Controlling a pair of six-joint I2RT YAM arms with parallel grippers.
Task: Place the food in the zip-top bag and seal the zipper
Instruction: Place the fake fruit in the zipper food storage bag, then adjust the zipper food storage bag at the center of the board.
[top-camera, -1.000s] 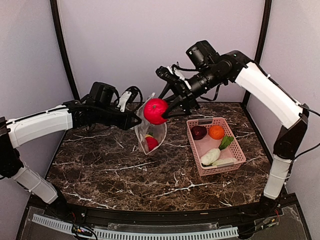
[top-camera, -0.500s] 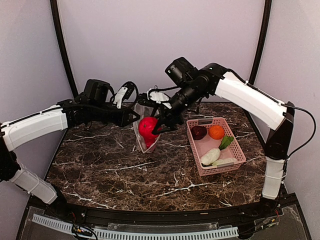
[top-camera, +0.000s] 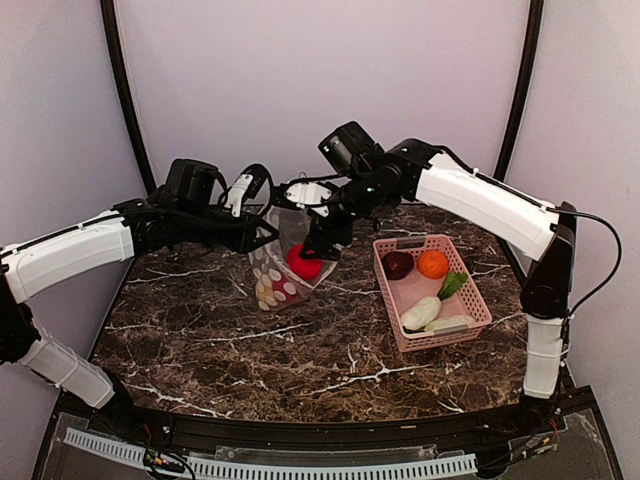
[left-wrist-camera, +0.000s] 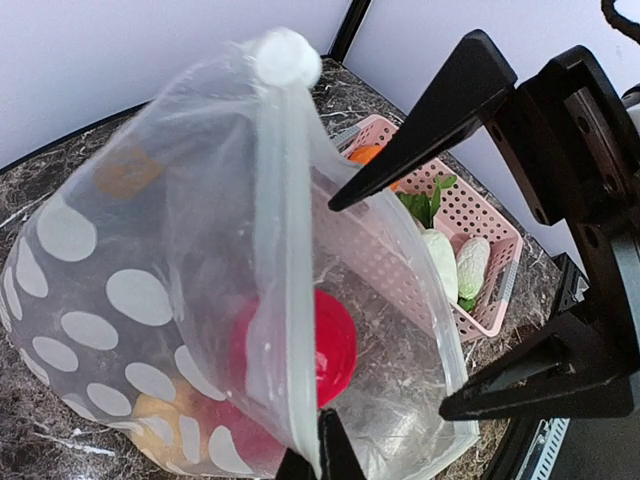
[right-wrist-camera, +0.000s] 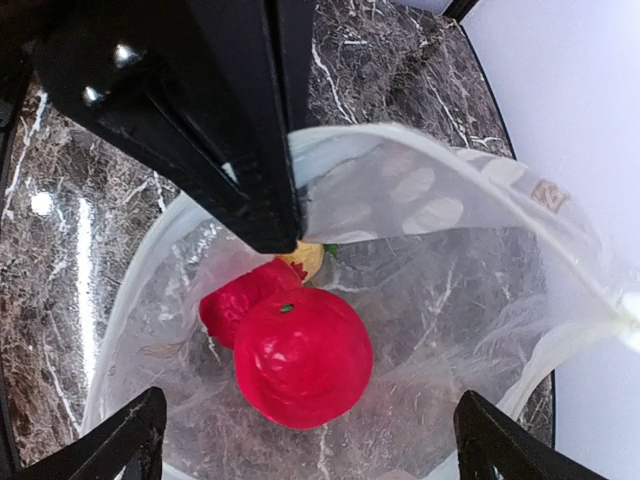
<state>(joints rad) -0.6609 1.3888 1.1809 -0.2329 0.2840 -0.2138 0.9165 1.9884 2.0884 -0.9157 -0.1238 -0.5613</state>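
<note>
The zip-top bag (top-camera: 272, 272), clear with white dots, hangs with its mouth open from my left gripper (top-camera: 268, 236), which is shut on its mouth edge (left-wrist-camera: 290, 300). Inside lie a round red fruit (right-wrist-camera: 305, 355), a second red one (right-wrist-camera: 232, 302) and a yellow one (right-wrist-camera: 308, 260). My right gripper (top-camera: 322, 246) is open and empty right above the bag's mouth, its fingers (right-wrist-camera: 120, 440) either side of the round red fruit without touching it. A maroon fruit (top-camera: 398, 264), an orange (top-camera: 433, 263), a cabbage (top-camera: 421, 313) and a radish (top-camera: 449, 324) lie in the pink basket.
The pink basket (top-camera: 480, 300) stands on the marble table to the right of the bag, also in the left wrist view (left-wrist-camera: 500, 250). Both arms meet over the table's back middle. Walls close off the back and sides.
My right gripper came down and left with the round red fruit into the bag's mouth and opened. The fruit now lies inside the bag. The left gripper kept hold of the bag.
</note>
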